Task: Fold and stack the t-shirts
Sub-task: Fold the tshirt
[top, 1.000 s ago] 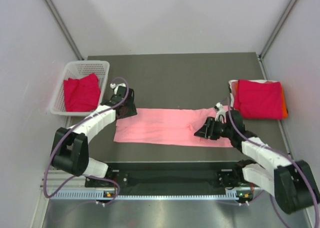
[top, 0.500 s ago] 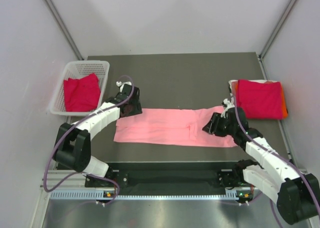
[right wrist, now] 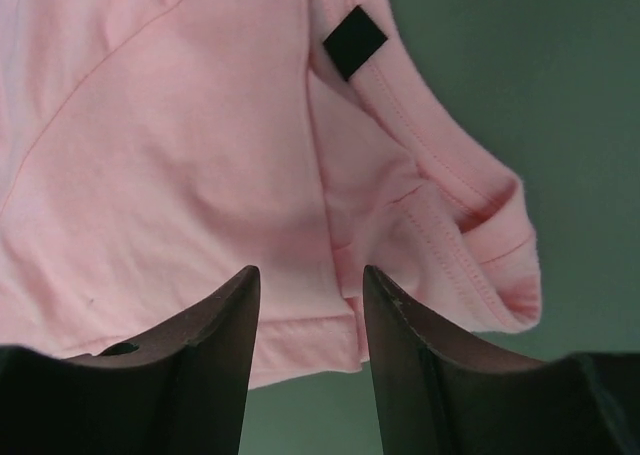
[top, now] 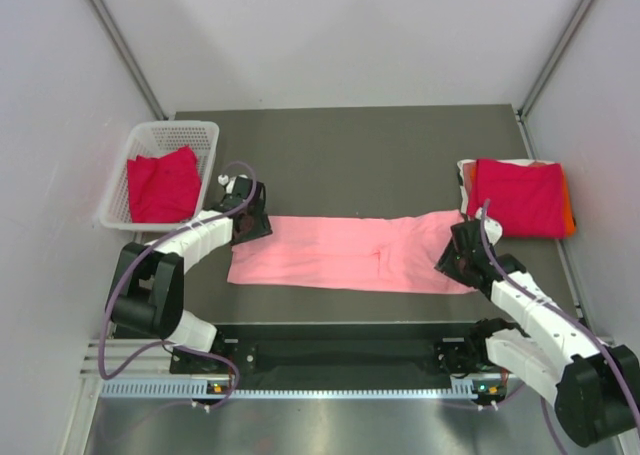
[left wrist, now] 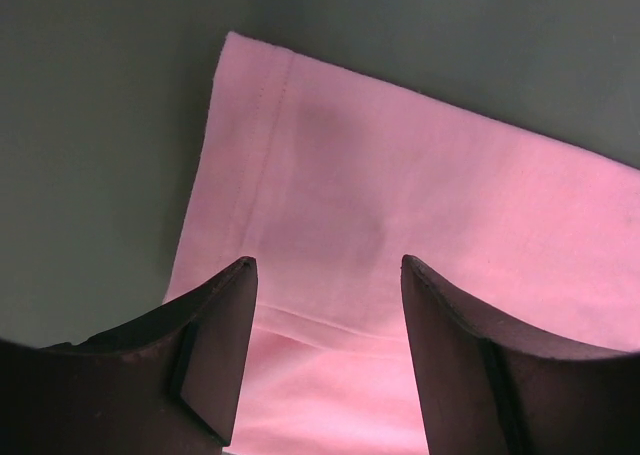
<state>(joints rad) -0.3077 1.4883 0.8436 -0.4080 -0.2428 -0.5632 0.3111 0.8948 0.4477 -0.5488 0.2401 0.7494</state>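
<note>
1. The right gripper [top: 453, 261] has drawn back to the right along the pink t-shirt [top: 340, 250], from near its middle crease to its right end, close to the folded crimson t-shirt [top: 517, 197].
2. The left gripper [top: 256, 225] has barely moved and stays over the shirt's left end.
3. The shirt's right part, earlier under the right arm, is now uncovered.

A spread t-shirt [top: 340, 253] lies across the tabletop [top: 350, 155], left tool [top: 252, 225] over its left end, right tool [top: 453, 260] over its right, folded t-shirts [top: 518, 197] stacked behind-right, a basket [top: 172, 129] holding another t-shirt [top: 160, 187] at far left.
</note>
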